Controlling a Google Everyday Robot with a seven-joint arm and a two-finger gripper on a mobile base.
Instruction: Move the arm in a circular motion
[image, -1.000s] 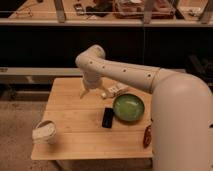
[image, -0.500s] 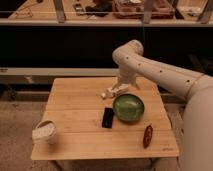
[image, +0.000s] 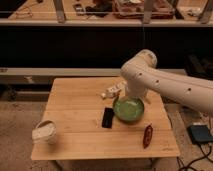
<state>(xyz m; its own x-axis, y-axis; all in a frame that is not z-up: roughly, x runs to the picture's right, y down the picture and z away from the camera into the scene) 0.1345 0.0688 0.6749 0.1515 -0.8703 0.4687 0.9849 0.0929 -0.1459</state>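
At the near left corner of the desk (image: 80, 146) stands a crumpled white cup (image: 44, 132). Near the right front edge lies a red pod (image: 147, 136), its long axis running front to back. Further in, a black slab (image: 107, 118) lies flat just left of a green bowl (image: 128, 109). Behind the bowl and a little to its left, a white bottle (image: 112, 91) lies on its side. The gripper (image: 131, 95) hangs just behind the bowl's far rim, with the bottle just beside it on the left. The gripper is spread, but I cannot tell whether it is touching either one. A fingertip shows to the right of the bowl's far rim. The arm (image: 170, 86) comes in from the right edge, where its base is cut off. Its long segment runs up and leftward to a rounded elbow over the desk's back right part, then turns down to the gripper. So the arm lies up and to the right of the gripper, and I judge that any circular sweep would have to pass over the bowl and bottle, which sit closest. On the floor at right sits a dark box (image: 200, 134). Beyond the desk, a dim shelf (image: 100, 22) holds things too blurred to name.
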